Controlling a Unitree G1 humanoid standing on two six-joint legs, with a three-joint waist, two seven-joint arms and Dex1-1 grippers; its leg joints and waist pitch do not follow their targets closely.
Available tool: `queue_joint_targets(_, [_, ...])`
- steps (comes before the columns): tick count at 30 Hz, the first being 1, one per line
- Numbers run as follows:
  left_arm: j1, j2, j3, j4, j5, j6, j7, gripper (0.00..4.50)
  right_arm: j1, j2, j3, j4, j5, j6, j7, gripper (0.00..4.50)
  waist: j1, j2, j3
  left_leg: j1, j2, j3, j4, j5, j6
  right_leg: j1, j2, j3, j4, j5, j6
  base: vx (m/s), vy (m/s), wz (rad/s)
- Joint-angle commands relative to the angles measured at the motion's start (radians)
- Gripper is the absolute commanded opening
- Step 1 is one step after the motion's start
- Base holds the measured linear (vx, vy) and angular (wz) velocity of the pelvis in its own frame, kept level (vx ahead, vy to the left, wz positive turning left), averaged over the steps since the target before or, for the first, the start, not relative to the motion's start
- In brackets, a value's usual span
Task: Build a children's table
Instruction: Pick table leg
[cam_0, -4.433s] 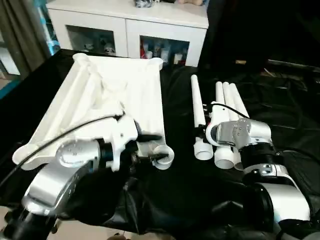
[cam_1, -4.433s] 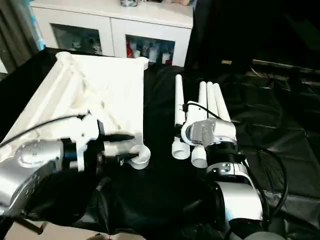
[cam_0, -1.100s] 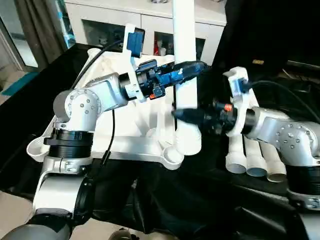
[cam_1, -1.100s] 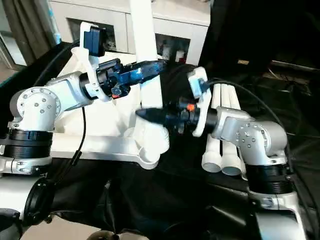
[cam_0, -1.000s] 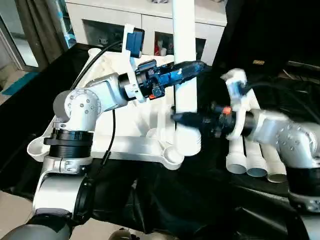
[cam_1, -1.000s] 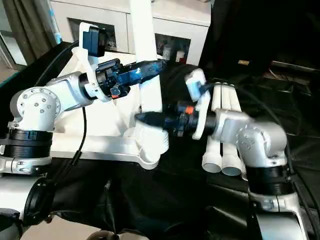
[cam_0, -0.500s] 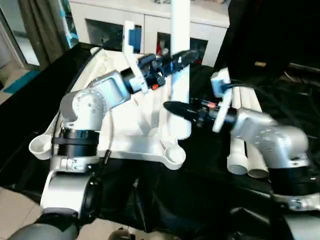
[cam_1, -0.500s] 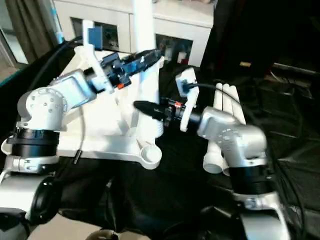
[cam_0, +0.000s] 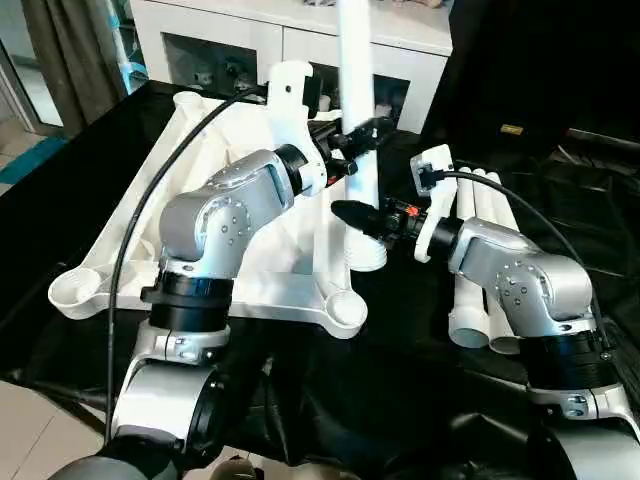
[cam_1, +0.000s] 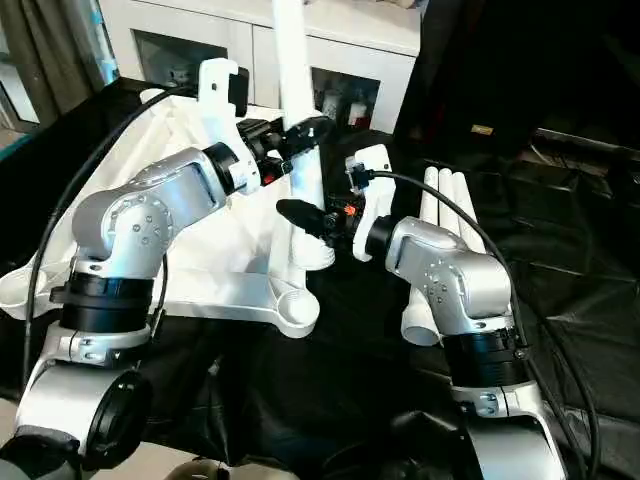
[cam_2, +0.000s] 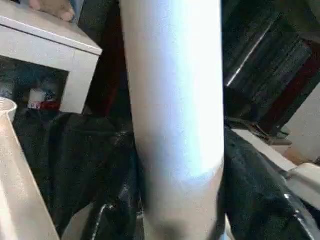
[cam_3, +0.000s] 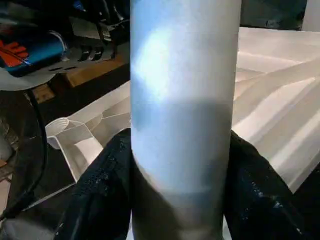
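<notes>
White table top (cam_0: 235, 190), white legs (cam_0: 485, 290), black cloth (cam_0: 420, 400), white cabinet (cam_0: 290, 45), silver forearms (cam_0: 225, 215)

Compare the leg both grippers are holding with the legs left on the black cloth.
The held leg stands upright; the spare legs lie flat. The left gripper and right gripper clamp the held leg; the spare legs lie untouched, side by side. All are white tapered tubes.

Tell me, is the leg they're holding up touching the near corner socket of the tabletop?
Apart. In the left eye view the leg's wide lower end hangs above and behind the socket, whose open rim shows whole.
</notes>
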Motion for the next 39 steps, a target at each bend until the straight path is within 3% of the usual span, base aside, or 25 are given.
queue_joint_targets(1, [0.018,0.002,0.028,-0.004,0.022,-0.015,0.045,1.97,-0.02,-0.004,-0.005,-0.027,-0.001,-0.023,0.001,1.9,-0.005,-0.008,-0.081,0.015,0.082,-0.038,-0.066,-0.016,0.017,0.061,-0.113,0.073,-0.066,-0.152,-0.133,0.0,0.0,0.0])
queue_joint_targets(4, [0.02,-0.012,0.036,-0.016,-0.004,-0.019,0.026,1.91,-0.016,0.004,-0.001,-0.031,-0.01,-0.039,0.003,1.9,-0.005,-0.008,-0.081,0.015,0.083,-0.039,-0.066,-0.012,0.019,0.062,-0.115,0.073,-0.064,-0.144,-0.141,0.0,0.0,0.0])
queue_joint_targets(7, [0.018,-0.01,0.024,-0.018,-0.015,-0.028,-0.012,1.9,-0.021,0.022,-0.033,-0.02,0.016,-0.032,-0.007,1.9,-0.005,-0.01,-0.08,0.016,0.082,-0.039,-0.067,-0.022,0.021,0.061,-0.116,0.073,-0.068,-0.164,-0.136,0.0,0.0,0.0])
queue_joint_targets(10, [0.012,0.0,0.009,-0.007,-0.023,-0.027,-0.055,1.88,-0.029,0.016,-0.062,-0.014,0.062,-0.001,0.018,2.6,-0.005,-0.009,-0.08,0.017,0.083,-0.039,-0.067,-0.02,0.02,0.06,-0.115,0.073,-0.067,-0.164,-0.132,0.0,0.0,0.0])
queue_joint_targets(16, [-0.029,0.023,-0.008,0.038,-0.033,-0.012,-0.121,1.88,-0.031,-0.053,-0.09,-0.047,0.158,0.096,0.138,3.06,0.004,-0.01,-0.082,0.017,0.08,-0.037,-0.065,-0.005,0.034,0.063,-0.113,0.073,-0.064,-0.144,-0.128,0.0,0.0,0.0])
queue_joint_targets(18, [-0.042,0.037,-0.02,0.052,-0.031,-0.009,-0.154,1.88,-0.031,-0.082,-0.079,-0.055,0.167,0.12,0.181,3.07,0.003,-0.006,-0.082,0.016,0.08,-0.039,-0.064,-0.006,0.035,0.061,-0.112,0.072,-0.065,-0.14,-0.131,0.0,0.0,0.0])
queue_joint_targets(19, [-0.057,0.05,-0.022,0.058,-0.061,0.016,-0.213,1.88,-0.03,-0.118,-0.067,-0.055,0.174,0.144,0.227,3.07,0.003,-0.011,-0.081,0.017,0.08,-0.038,-0.064,-0.005,0.035,0.063,-0.113,0.072,-0.066,-0.141,-0.131,0.0,0.0,0.0])
queue_joint_targets(21, [-0.068,0.057,-0.023,0.07,-0.053,0.015,-0.214,1.88,-0.029,-0.139,-0.055,-0.054,0.171,0.149,0.248,3.07,0.005,-0.007,-0.081,0.015,0.081,-0.039,-0.064,-0.009,0.033,0.063,-0.114,0.072,-0.065,-0.148,-0.138,0.0,0.0,0.0])
queue_joint_targets(22, [-0.073,0.061,-0.025,0.074,-0.05,0.017,-0.217,1.88,-0.029,-0.149,-0.049,-0.054,0.172,0.152,0.258,3.07,0.004,-0.01,-0.082,0.016,0.08,-0.038,-0.063,-0.009,0.032,0.063,-0.113,0.071,-0.065,-0.146,-0.139,0.0,0.0,0.0])
queue_joint_targets(23, [-0.08,0.079,-0.033,0.069,-0.065,0.037,-0.257,1.88,-0.026,-0.172,-0.04,-0.063,0.189,0.171,0.286,3.07,0.005,-0.005,-0.082,0.016,0.08,-0.038,-0.063,-0.009,0.031,0.063,-0.115,0.071,-0.065,-0.146,-0.142,0.0,0.0,0.0])
queue_joint_targets(24, [-0.087,0.084,-0.032,0.071,-0.072,0.045,-0.27,1.88,-0.024,-0.187,-0.031,-0.07,0.196,0.181,0.305,3.07,0.005,-0.011,-0.081,0.016,0.079,-0.038,-0.062,-0.012,0.034,0.065,-0.114,0.071,-0.067,-0.154,-0.14,0.0,0.0,0.0])
queue_joint_targets(25, [-0.094,0.09,-0.034,0.071,-0.086,0.058,-0.294,1.88,-0.023,-0.204,-0.018,-0.077,0.195,0.188,0.324,3.07,0.007,-0.009,-0.082,0.015,0.079,-0.038,-0.062,-0.011,0.032,0.066,-0.116,0.071,-0.066,-0.158,-0.143,0.0,0.0,0.0])
queue_joint_targets(30, [-0.104,0.082,-0.014,0.065,-0.138,0.099,-0.321,1.88,-0.016,-0.225,-0.005,-0.094,0.199,0.212,0.355,3.07,0.005,-0.008,-0.081,0.015,0.082,-0.039,-0.061,-0.019,0.029,0.064,-0.117,0.07,-0.066,-0.153,-0.166,0.0,0.0,0.0])
queue_joint_targets(31, [-0.108,0.077,-0.001,0.064,-0.158,0.113,-0.332,1.88,-0.015,-0.24,0.009,-0.104,0.203,0.221,0.378,3.07,0.007,-0.003,-0.082,0.015,0.081,-0.039,-0.06,-0.021,0.028,0.065,-0.116,0.07,-0.066,-0.155,-0.168,0.0,0.0,0.0])
queue_joint_targets(39, [-0.121,0.076,-0.001,0.094,-0.16,0.11,-0.354,1.88,-0.04,-0.247,0.029,-0.068,0.183,0.217,0.396,3.07,0.009,-0.003,-0.083,0.016,0.082,-0.04,-0.061,-0.025,0.022,0.066,-0.116,0.07,-0.066,-0.138,-0.174,0.0,0.0,0.0])
